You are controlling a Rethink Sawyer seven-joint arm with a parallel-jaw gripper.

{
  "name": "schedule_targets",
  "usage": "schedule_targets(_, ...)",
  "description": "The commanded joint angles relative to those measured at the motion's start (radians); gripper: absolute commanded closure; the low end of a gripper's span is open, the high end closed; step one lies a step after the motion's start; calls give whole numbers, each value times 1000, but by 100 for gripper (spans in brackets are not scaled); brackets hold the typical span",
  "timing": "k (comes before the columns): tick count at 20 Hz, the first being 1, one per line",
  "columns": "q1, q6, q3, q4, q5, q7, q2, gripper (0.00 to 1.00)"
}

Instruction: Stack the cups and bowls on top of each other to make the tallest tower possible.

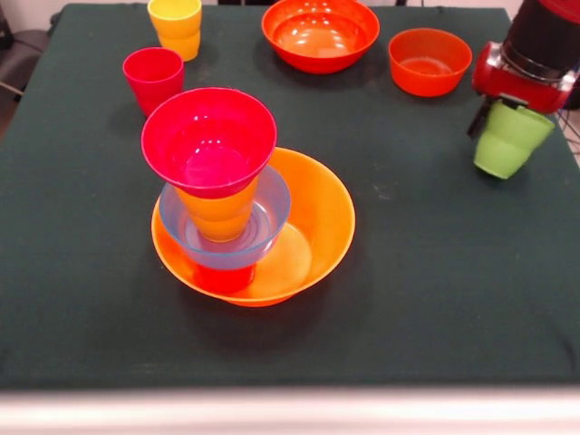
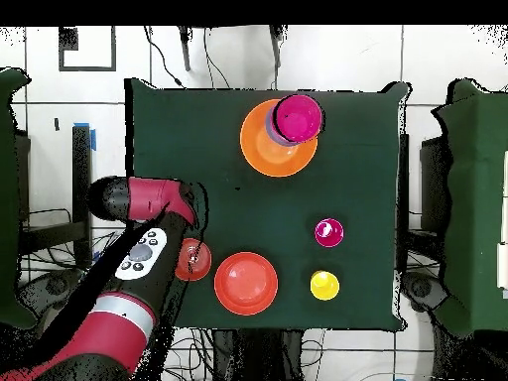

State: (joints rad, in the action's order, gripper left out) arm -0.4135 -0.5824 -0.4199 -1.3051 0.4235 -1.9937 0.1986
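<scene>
Jaws (image 1: 507, 109) gripping green cup (image 1: 509, 140), tilted, lifted near tabletop side edge; tower (image 1: 217, 195) well apart, toward opposite side.

Can make out the claw (image 1: 501, 107), partly masked by the green cup (image 1: 509, 143) at its tip; grip discernible. Above it, arm (image 1: 539, 50) cropped by top and right edges. From overhead, claw and green cup buried under the arm, orange bowl (image 2: 192, 260) beside it half covered. Well apart from the claw: red cup (image 1: 222, 277) mostly concealed under blue bowl (image 1: 263, 217), orange cup (image 1: 217, 216) rim lost under magenta bowl (image 1: 208, 140). Farthest from the claw, yellow cup (image 1: 176, 27) clipped at top edge.
</scene>
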Motion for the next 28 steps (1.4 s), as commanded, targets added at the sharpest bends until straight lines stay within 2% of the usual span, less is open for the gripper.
schedule_targets(1,10,55,126,1,20,-198,-64,100)
schedule_targets(8,14,27,120,2,13,-173,-51,100)
schedule_targets(12,33,-18,128,-25,1,-128,11,100)
schedule_targets(17,122,-57,202,-82,0,-26,112,100)
schedule_targets(23,203,-48,304,-106,8,15,160,100)
schedule_targets(28,247,-84,349,-103,-15,31,189,100)
